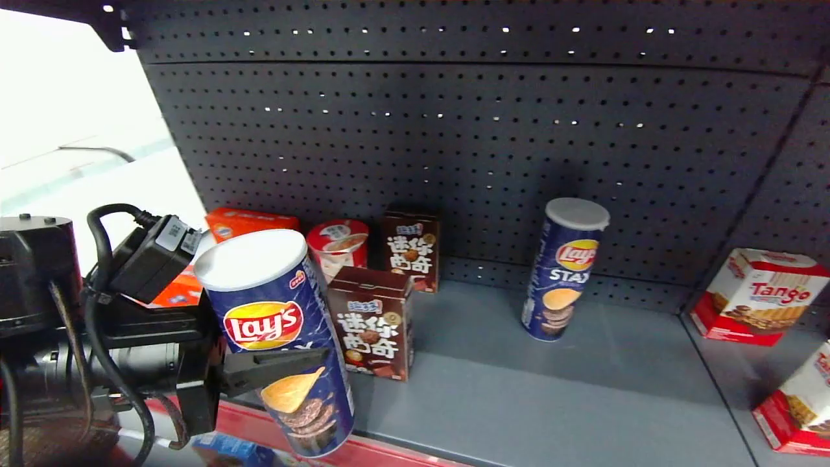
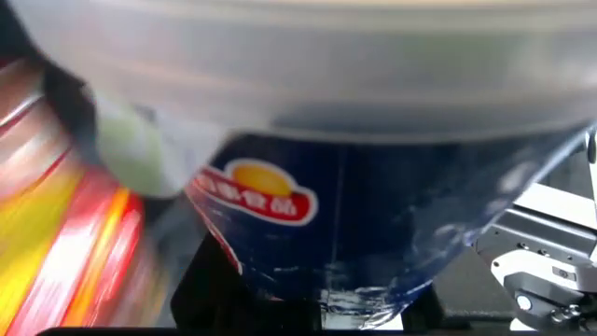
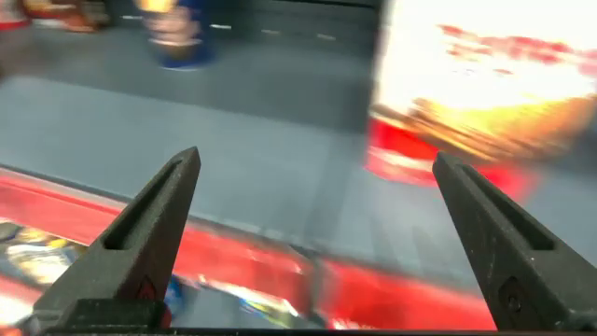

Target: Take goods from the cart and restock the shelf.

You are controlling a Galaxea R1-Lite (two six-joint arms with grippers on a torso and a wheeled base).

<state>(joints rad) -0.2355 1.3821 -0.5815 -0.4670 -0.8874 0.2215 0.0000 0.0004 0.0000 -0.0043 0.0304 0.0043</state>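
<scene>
My left gripper (image 1: 285, 371) is shut on a blue chips can (image 1: 279, 331) with a white lid, held slightly tilted over the front left edge of the grey shelf (image 1: 519, 402). In the left wrist view the held can (image 2: 373, 215) shows close up. A second blue chips can (image 1: 564, 269) stands upright farther back on the shelf, right of centre. My right gripper (image 3: 317, 159) is open with nothing between its fingers, just in front of the shelf's red front edge (image 3: 233, 261), facing a red and white box (image 3: 485, 103).
Two brown boxes (image 1: 373, 331) (image 1: 410, 250), a red cup (image 1: 337, 246) and an orange box (image 1: 249, 222) stand at the back left. Red and white wafer boxes (image 1: 755, 295) (image 1: 801, 408) sit at the right. A black pegboard (image 1: 454, 130) backs the shelf. Bare shelf lies in the middle.
</scene>
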